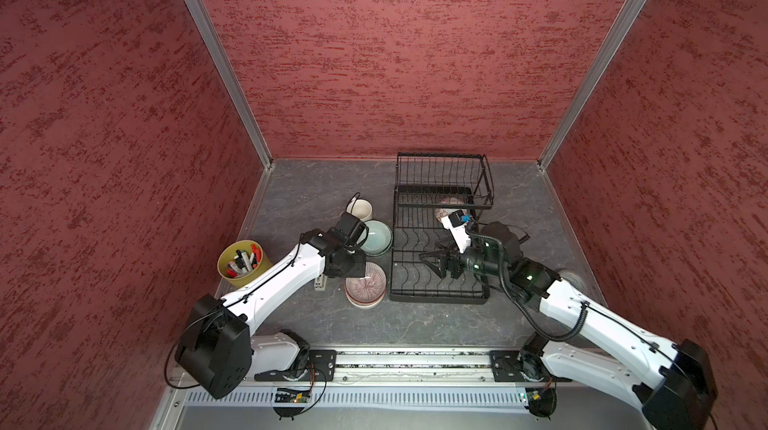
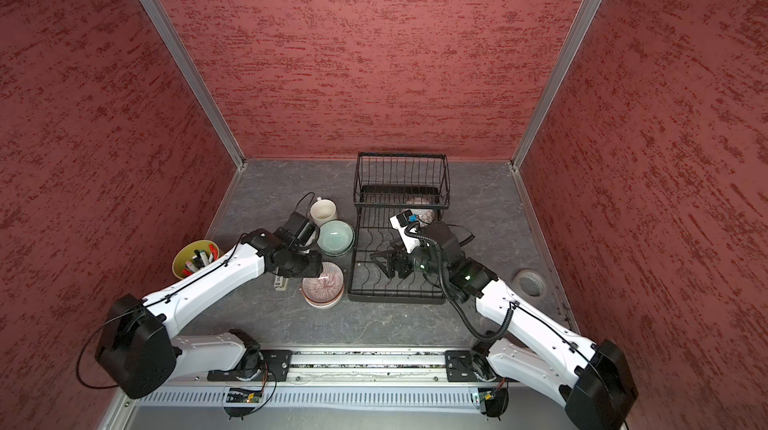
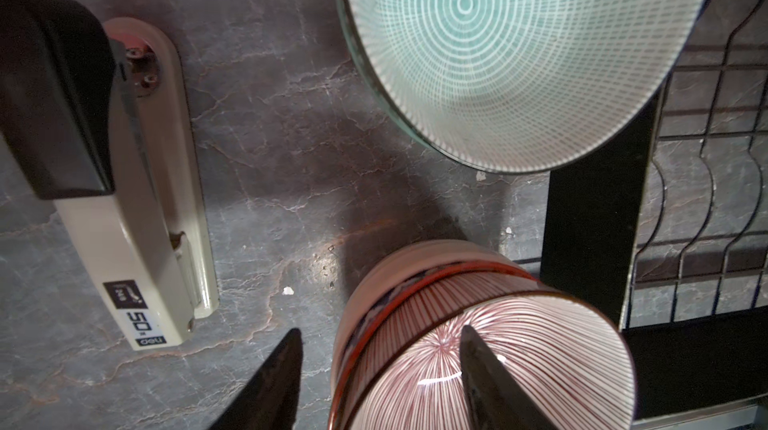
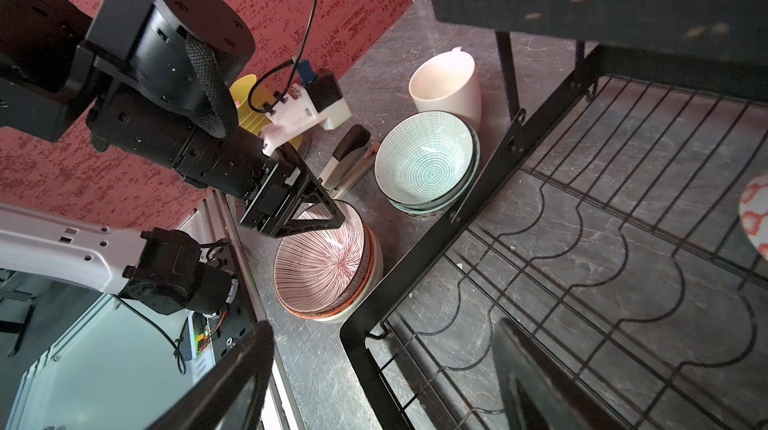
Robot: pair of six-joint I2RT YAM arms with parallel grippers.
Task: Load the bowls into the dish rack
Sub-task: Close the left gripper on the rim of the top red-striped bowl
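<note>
Left gripper (image 3: 380, 330): jaws half apart, astride the rim of the pink-striped bowl (image 3: 519, 365), one finger inside, one outside, not yet pinching. That bowl tops a stack (image 1: 365, 297) at lower centre in both top views, just left of the dish rack (image 1: 436, 295). Right gripper (image 1: 430, 262) hangs wide and empty over the rack's lower tier. Seat your fingers deeper on the wall before clamping. Lift straight up, slowly; the bowls nested beneath may cling. Mind the stapler (image 3: 158, 220) left of the stack.
</note>
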